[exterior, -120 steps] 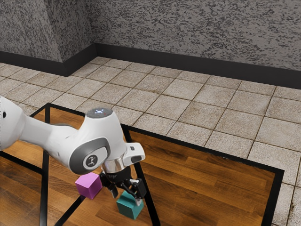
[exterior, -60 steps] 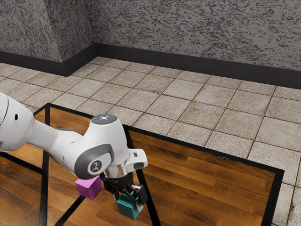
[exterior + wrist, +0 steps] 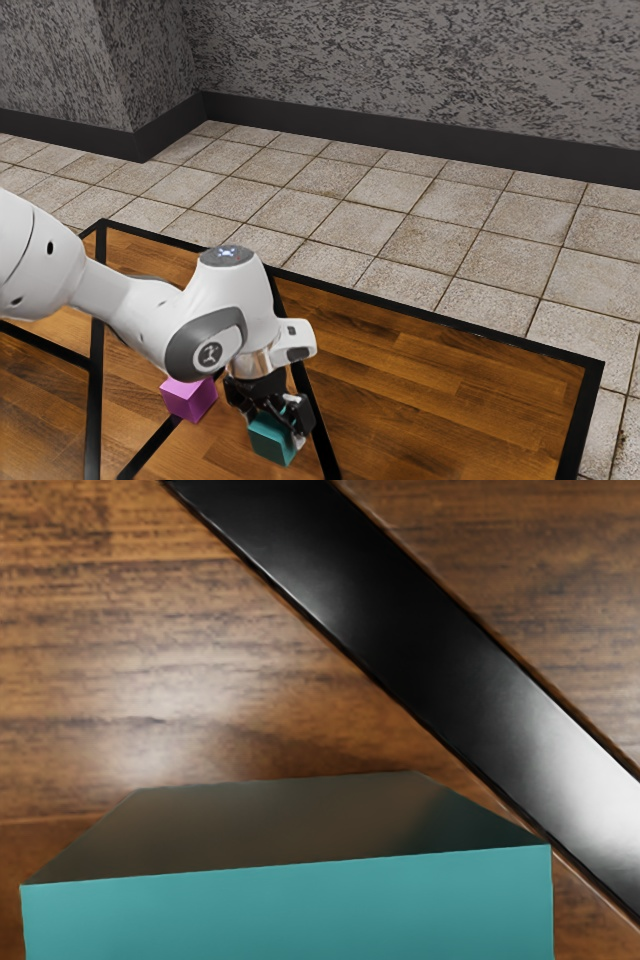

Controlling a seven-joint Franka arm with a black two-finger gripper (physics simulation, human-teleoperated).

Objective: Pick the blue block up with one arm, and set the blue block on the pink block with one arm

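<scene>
In the exterior view, our gripper [image 3: 270,417] hung low over the blue block [image 3: 268,446], down at the level of its top. The wrist and hand covered much of the block. We could not tell whether the pincer stood apart or was clamped on it.

The blue block, teal in shade, appeared to rest on the wooden table [image 3: 450,390], near the picture's lower edge. The pink block [image 3: 186,398] sat on the same table at about ten o'clock from the blue one. It was near the blue block but apart from it, and partly behind our white arm [image 3: 120,300].

A black strip [image 3: 318,450] on the table ran past the blue block at its three o'clock side, just beside it.

In the wrist view, the blue block [image 3: 290,880] lay directly under our hand, its top face bright and its side face dark with shadow. The black strip [image 3: 450,680] crossed the wood diagonally, close by one upper corner of the block. We could not tell whether it touched the block.
</scene>
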